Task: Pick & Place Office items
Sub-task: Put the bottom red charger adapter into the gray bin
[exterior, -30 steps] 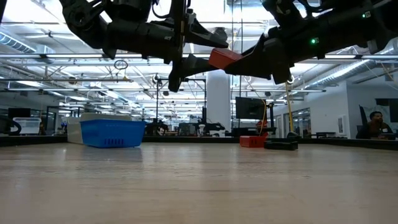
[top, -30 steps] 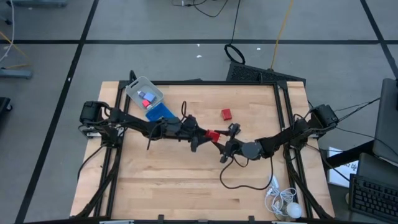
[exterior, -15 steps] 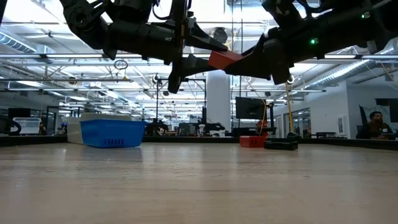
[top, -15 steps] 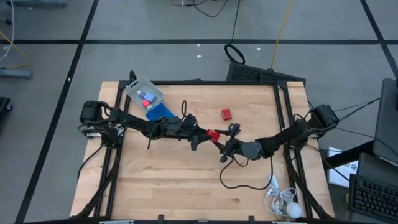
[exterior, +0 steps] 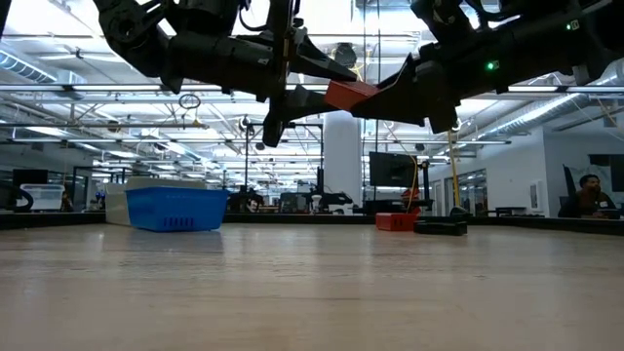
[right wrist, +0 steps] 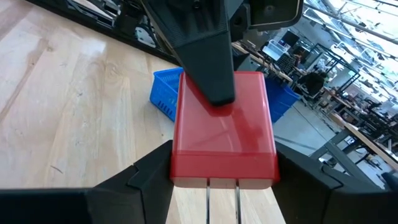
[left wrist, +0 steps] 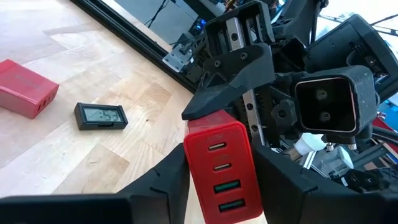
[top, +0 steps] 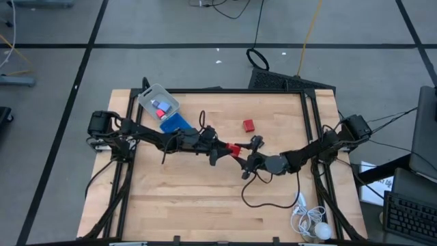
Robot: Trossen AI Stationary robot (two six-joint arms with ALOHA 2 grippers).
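Observation:
A red block (top: 234, 148), one of the office items, hangs above the table's middle between my two grippers. My left gripper (top: 227, 147) reaches it from the left and my right gripper (top: 242, 154) from the right, and both are shut on it. In the low view the block (exterior: 351, 93) is high above the wood. A second red block (top: 248, 125) lies flat on the table farther back. Beside it lies a small dark rectangular piece with a pale centre (left wrist: 101, 116). My left gripper pinches the red block's two opposite sides (left wrist: 198, 180) between its fingers, at the end that carries the ports. The fingers come in about level from the table's left. The block is lifted clear of the table. My right gripper pinches the block's other end by its two sides (right wrist: 180, 158), the fingers about level and coming from the table's right. Its hold is turned against the left gripper's, whose finger (right wrist: 205, 62) lies on the broad face between them. The block stays clear of the table.
A clear plastic box (top: 158, 102) with small pieces in it and a blue tray (top: 175, 123) stand at the table's far left. A white corded gadget (top: 311, 222) lies at the near right corner, its white cord bunched beside it.
My left gripper's fingers have closed in a little on the red block. Both arms and the block have stayed where they were.

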